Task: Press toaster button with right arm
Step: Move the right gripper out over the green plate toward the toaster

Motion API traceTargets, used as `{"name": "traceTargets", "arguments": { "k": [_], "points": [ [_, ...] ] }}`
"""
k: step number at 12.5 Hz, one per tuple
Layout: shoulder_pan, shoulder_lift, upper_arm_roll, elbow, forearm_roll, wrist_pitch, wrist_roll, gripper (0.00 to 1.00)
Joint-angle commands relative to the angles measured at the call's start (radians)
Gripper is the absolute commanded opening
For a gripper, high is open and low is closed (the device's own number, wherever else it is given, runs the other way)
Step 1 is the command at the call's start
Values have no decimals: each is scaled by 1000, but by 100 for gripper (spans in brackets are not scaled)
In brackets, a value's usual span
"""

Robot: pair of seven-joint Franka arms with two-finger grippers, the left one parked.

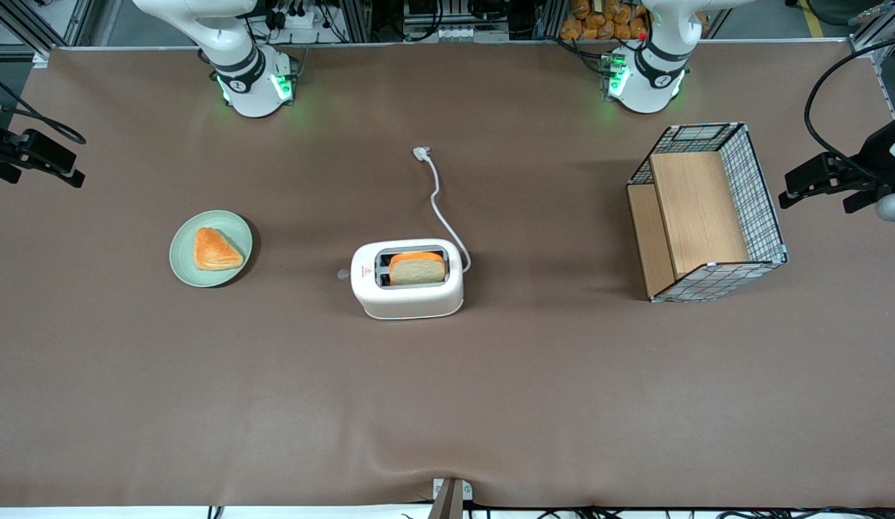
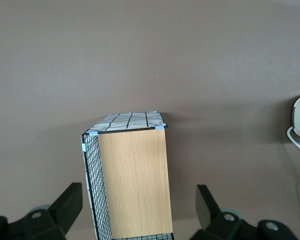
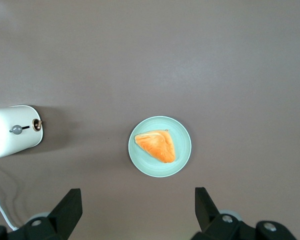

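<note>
Hovering high over plate (image 3: 160, 146) w/ pastry (image 3: 156, 145), right arm's tool (image 3: 138, 212) spread wide, well apart from toaster (image 3: 12, 131).

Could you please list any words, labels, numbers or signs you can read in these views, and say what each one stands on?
No text can be read anywhere in these views.
Small white rounded toaster: a red triangle sign on its top, with tiny red marks under it too small to read.
Pale green round plate, wire-and-wood basket and brown table cover: no markings.
The right arm's gripper, fingers open, hangs above the plate: no label visible.
</note>
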Motion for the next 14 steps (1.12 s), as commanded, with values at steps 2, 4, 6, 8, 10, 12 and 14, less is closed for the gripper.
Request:
{"name": "traceTargets", "arguments": {
  "k": [2,4,6,8,10,12,14],
  "points": [
    [-5,0,0,6,1,-9,-1,100],
    [-4,4,1,6,-1,-9,0,100],
    [-4,11,1,9,-1,-7,-1,100],
    [-4,11,1,9,-4,-7,-1,100],
    [-4,17,1,11,-7,-7,-1,100],
    [-5,19,1,11,-7,-7,-1,100],
    [-4,22,1,9,-4,-7,-1,100]
  ]
}}
